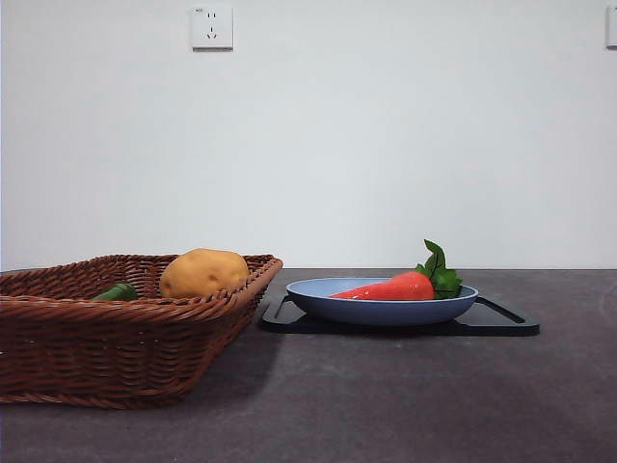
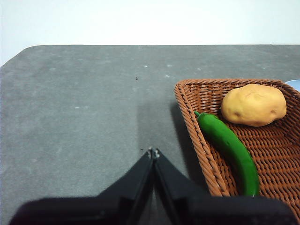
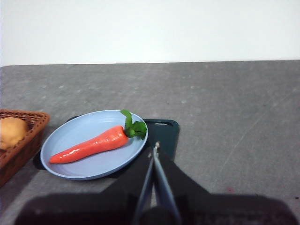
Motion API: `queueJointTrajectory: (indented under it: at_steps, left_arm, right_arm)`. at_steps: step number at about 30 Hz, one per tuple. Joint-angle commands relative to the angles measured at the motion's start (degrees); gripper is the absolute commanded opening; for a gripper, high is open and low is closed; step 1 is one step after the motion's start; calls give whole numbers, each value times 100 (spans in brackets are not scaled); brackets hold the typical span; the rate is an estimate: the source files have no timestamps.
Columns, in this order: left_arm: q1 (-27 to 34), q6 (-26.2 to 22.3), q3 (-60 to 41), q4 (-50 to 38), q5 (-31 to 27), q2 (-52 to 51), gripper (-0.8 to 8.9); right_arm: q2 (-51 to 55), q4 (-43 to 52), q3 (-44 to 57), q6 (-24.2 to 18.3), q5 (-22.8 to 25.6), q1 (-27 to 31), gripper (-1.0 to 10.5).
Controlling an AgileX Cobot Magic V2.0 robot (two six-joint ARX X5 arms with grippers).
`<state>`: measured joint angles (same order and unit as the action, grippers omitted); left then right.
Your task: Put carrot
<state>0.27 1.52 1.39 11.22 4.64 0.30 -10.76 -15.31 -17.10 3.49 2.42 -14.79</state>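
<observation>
The red-orange carrot lies on its side in a blue plate, its green leaves toward the plate's right rim in the front view. The plate rests on a dark flat tray. My right gripper is shut and empty, held high above the table well short of the plate, pointing forward. Above bare table beside the wicker basket is my left gripper, shut and holding nothing. Neither arm shows in the front view.
The brown wicker basket stands left of the plate, almost touching the tray. In it lie a yellow-brown potato and a green pepper. A white wall with a socket rises behind the table.
</observation>
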Motion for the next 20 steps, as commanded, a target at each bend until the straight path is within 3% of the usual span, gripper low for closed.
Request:
queueJointTrajectory:
  at_steps: [1,5,20]
  left_arm:
    - [17,-20,-63,-28,7,-20,8]
    - [17,-20,-63,-28,4,-20,8]
    - [17,-20,-63,-28,4,-20,8]
  right_arm:
    - [282,457,382,-52,-710,579,4]
    - [592,1088,1054,-50,-1003,1069,4]
    - [1080,892,1661,-81,-994,1510,4]
